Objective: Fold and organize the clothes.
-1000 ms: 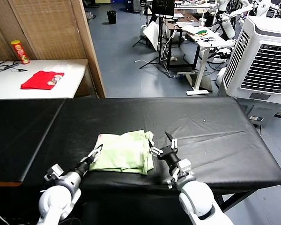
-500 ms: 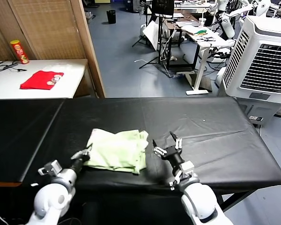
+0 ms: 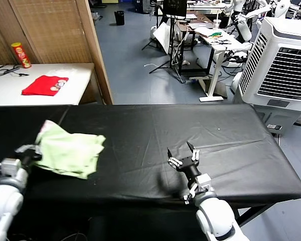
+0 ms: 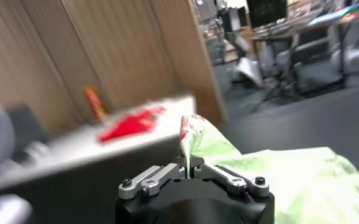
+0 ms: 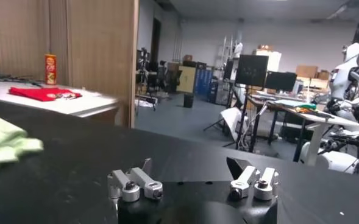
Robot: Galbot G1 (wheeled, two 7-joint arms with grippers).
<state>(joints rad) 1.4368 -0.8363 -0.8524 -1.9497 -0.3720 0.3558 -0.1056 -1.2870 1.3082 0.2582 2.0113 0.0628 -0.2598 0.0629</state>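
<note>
— On the black cloth-covered desk (image 3: 226, 135), where was the pale green folded shirt (image 3: 70, 153)?
— At its left end, one edge clenched in the left tool (image 3: 31, 152).
— The right tool (image 3: 183, 154)?
— Released, fingers spread, well apart from the shirt, above the desk's front.

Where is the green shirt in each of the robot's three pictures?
Head view: the green shirt lies bunched at the left of the black table, its edge pinched by the shut left gripper.
Left wrist view: the shirt fills the lower right, its edge rising from between the jaws.
Right wrist view: the shirt sits far off at the left edge.
Shared landmark: the red garment on the white table behind.
</note>
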